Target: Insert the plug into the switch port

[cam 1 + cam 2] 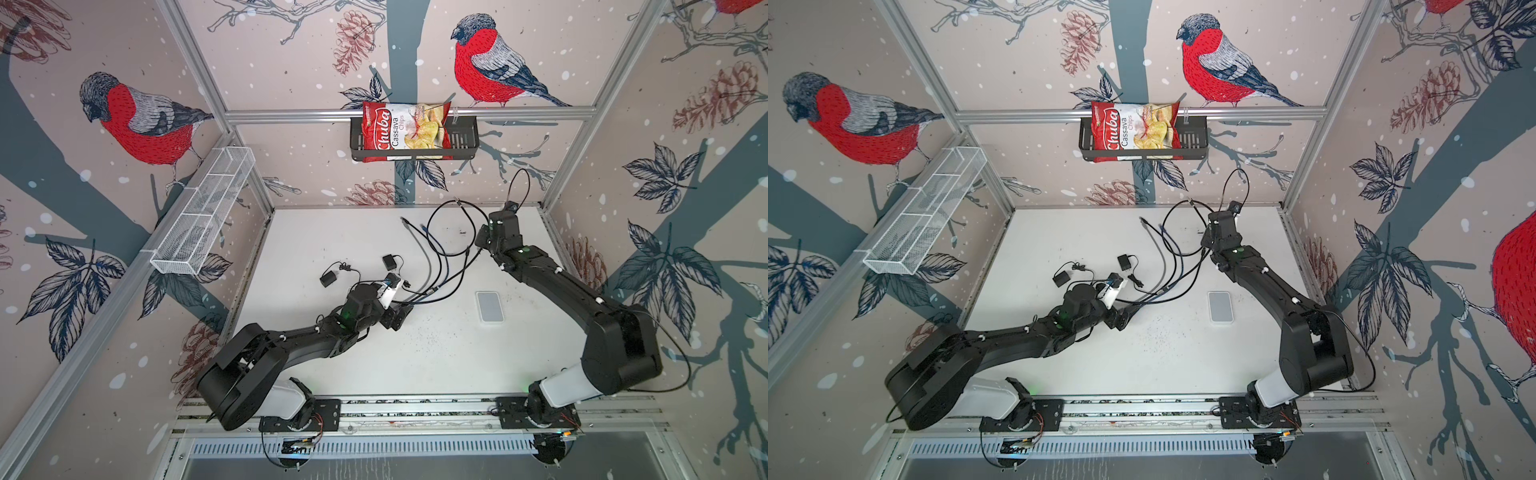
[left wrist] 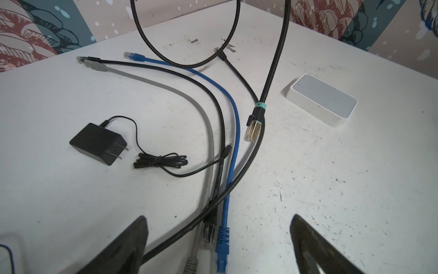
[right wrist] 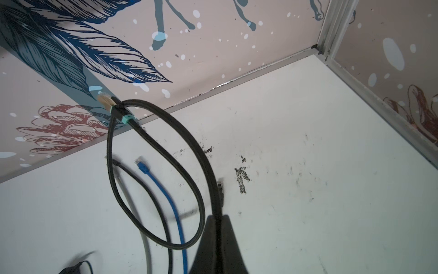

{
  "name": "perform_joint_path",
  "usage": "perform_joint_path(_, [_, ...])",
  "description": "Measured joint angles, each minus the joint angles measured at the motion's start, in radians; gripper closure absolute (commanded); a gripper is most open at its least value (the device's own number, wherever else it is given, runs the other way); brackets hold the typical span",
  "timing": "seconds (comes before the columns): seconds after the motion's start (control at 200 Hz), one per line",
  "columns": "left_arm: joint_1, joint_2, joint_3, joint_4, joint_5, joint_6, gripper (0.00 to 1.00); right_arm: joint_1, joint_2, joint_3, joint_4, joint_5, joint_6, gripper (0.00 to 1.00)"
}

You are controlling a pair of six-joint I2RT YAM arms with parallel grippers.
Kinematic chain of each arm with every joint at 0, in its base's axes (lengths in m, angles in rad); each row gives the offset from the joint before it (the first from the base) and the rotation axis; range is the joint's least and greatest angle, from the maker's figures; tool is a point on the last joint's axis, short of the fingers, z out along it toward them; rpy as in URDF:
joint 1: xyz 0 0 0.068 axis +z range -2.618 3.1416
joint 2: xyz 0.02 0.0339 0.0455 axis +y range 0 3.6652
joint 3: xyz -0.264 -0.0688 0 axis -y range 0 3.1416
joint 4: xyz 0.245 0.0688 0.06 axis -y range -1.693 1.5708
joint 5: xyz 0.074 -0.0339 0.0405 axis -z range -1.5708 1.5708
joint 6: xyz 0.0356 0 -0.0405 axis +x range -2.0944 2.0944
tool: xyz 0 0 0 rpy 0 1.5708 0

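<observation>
A gold-tipped plug [image 2: 252,131] with a teal band, on the end of a black braided cable [image 2: 273,59], hangs tip-down just ahead of the left claw [image 2: 218,215]. It is near the white switch [image 2: 322,99] but apart from it, and whether its tip touches the table [image 2: 331,189] cannot be told. The right claw [image 3: 219,218], well beyond the left one, is clenched on that cable and holds it up. This seems to be why the cable rises in a loop clear of the tangle and why its other banded plug [image 3: 105,99] stands in the air. The left claw is released, its jaws spread wide and low over the table. The ends of a blue cable [image 2: 237,118], a gray cable [image 2: 166,87] and a thin black one lie between them, none gripped. The open claw looks poised to take a plug from its partner, though not yet the gold one, which sits farther ahead. A black power adapter [image 2: 99,142] rests off to the left claw's side, its cord bundled. The switch lies flat with bare table around it and its ports hidden, so the plug likely needs turning toward the port side.
</observation>
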Motion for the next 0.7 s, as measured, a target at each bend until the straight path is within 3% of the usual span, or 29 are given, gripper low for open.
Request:
perform_joint_path(0.41, [-0.094,0.195,0.179,-0.018,0.048,0.118,0.18,-0.002,-0.116,-0.112,0.022,-0.069,0.044,1.00])
perform_joint_path(0.52, [-0.111,0.233,0.202,-0.019,0.057,0.137,0.25,-0.002,-0.128,-0.119,0.022,-0.079,0.045,1.00])
perform_joint_path(0.7, [-0.130,0.279,0.216,-0.014,0.001,0.161,0.45,-0.002,-0.131,-0.120,0.021,-0.106,0.048,1.00])
